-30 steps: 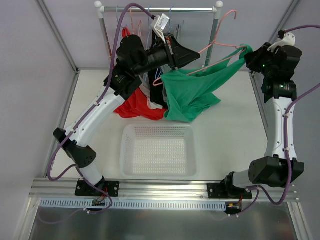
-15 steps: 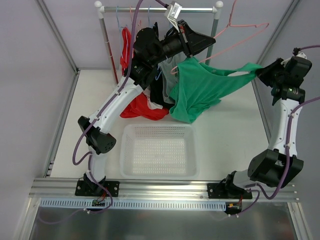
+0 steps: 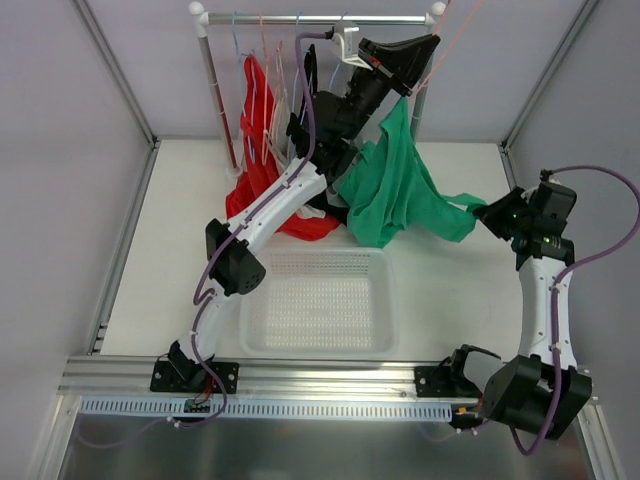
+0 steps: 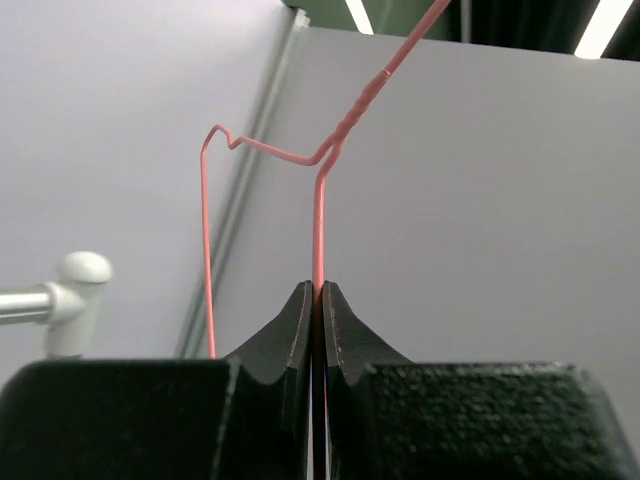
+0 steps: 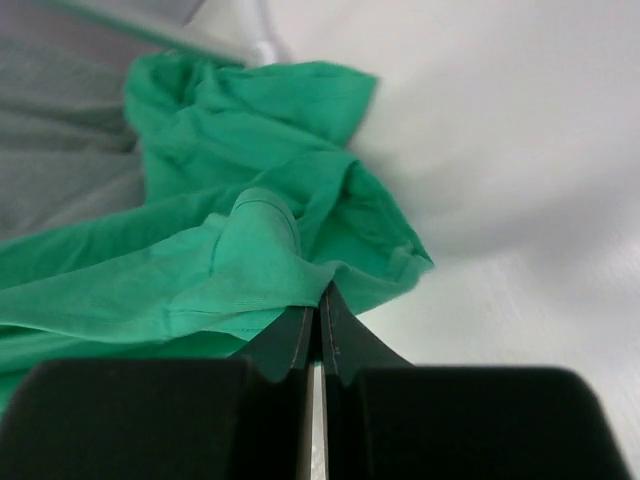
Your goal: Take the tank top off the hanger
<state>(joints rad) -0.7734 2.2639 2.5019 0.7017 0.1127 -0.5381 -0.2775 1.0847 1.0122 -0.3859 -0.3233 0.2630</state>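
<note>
My left gripper (image 3: 430, 45) is raised high at the back, next to the rack's right post. In the left wrist view it (image 4: 318, 292) is shut on the wire of the salmon-pink hanger (image 4: 318, 200). In the top view the hanger (image 3: 443, 28) runs up out of the frame. The emerald-green tank top (image 3: 395, 185) hangs from just under the left gripper. It stretches right to my right gripper (image 3: 484, 212), low over the table. In the right wrist view that gripper (image 5: 318, 292) is shut on the tank top's edge (image 5: 200, 250). I cannot tell if a strap still sits on the wire.
A white basket (image 3: 315, 300) stands on the table in front of the garments. A clothes rail (image 3: 300, 18) at the back carries a red garment (image 3: 258, 120), a grey garment and several other hangers. The left arm stretches diagonally over the basket's far left corner.
My left gripper has lifted the hanger up and to the right. My right gripper has dropped and come nearer, pulling the tank top's edge down to the right.
</note>
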